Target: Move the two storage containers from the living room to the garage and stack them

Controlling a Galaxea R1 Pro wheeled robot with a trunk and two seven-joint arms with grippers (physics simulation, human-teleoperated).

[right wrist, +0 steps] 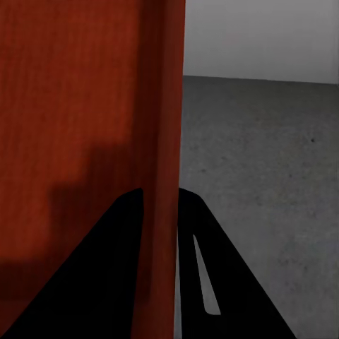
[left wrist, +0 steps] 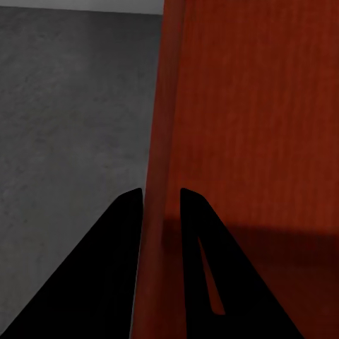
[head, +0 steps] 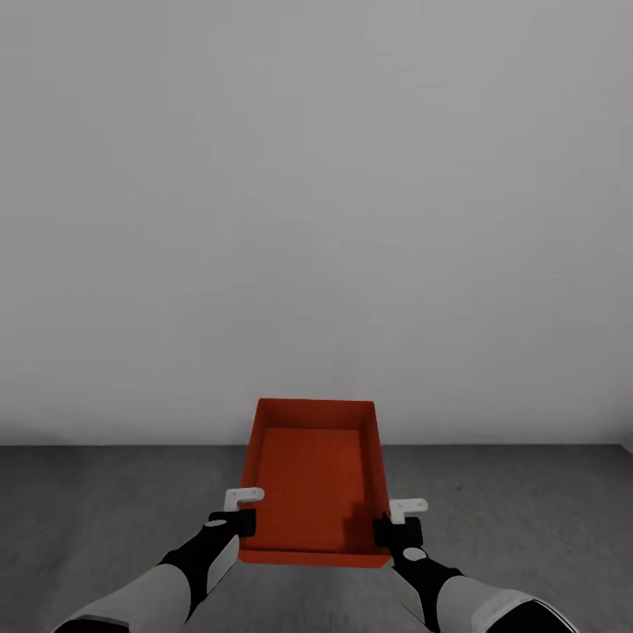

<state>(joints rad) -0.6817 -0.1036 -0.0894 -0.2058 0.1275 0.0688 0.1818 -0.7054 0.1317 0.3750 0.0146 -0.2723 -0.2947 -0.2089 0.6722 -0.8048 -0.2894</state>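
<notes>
looks like a garage or some bare utility room: plain pale grey wall (head: pixel 316 193), rough dark concrete floor (head: pixel 114 501).

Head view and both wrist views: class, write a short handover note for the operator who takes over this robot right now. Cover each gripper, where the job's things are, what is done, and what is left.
Left gripper: shut on the left wall of the orange-red storage container, one finger outside, one inside.
Right gripper: shut on the container's right wall in the same way.
Container: held open side up, above the dark grey concrete floor, facing a plain pale grey wall. This looks like the garage.
Done: this container has been brought here.
Left: set it down. Whether it goes on the floor or on the other container I cannot tell from these views.
</notes>
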